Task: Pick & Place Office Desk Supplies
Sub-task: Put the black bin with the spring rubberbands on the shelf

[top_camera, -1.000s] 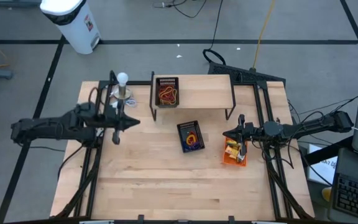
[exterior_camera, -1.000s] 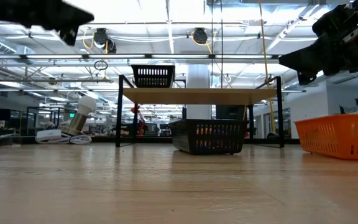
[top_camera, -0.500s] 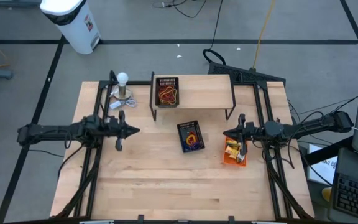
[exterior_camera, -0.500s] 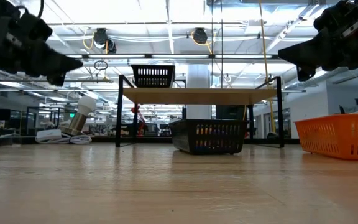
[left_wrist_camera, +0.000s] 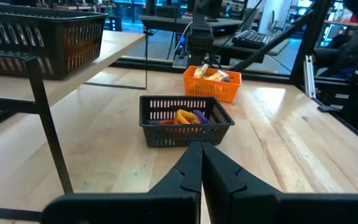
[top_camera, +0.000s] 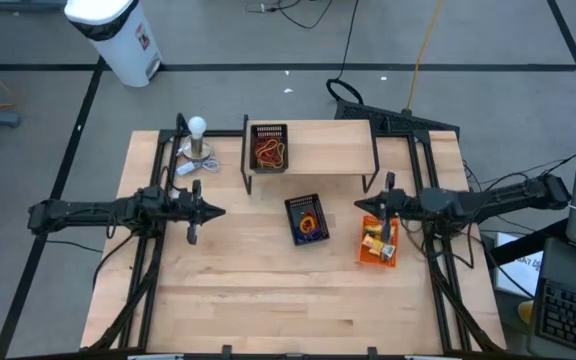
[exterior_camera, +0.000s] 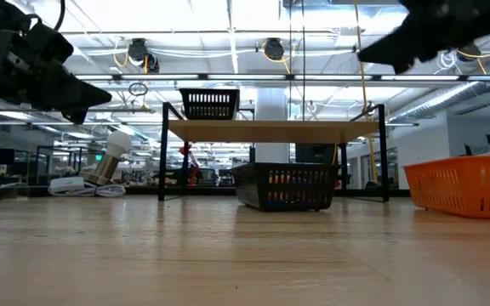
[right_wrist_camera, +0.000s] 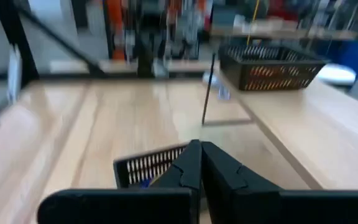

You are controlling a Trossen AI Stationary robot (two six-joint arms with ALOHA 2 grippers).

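Seen from above, 2 dark robot arms reach in over a pale wooden bench from opposite sides, both held in the air. The left claw hangs above the bench's left half with its 2 dark fingers pressed together, tips touching and nothing between them, aimed toward a small black wire basket on the bench; that basket holds loose elastic loops in orange, yellow and purple. The right claw hovers over the far edge of an orange plastic basket at the bench's right side, its fingers likewise closed on each other and empty. The orange basket carries small yellow packets. Between and behind the 2 arms stands a low wooden shelf on black metal legs, and on its left end sits a second black wire basket filled with red and orange elastic loops. At the bench's far left corner a white ball-topped metal stand rests on its round base. Beyond the bench, on the grey floor, a white bin stands near the left. From bench height, both arms hang well clear of the wood, the black basket sitting in front of the shelf.
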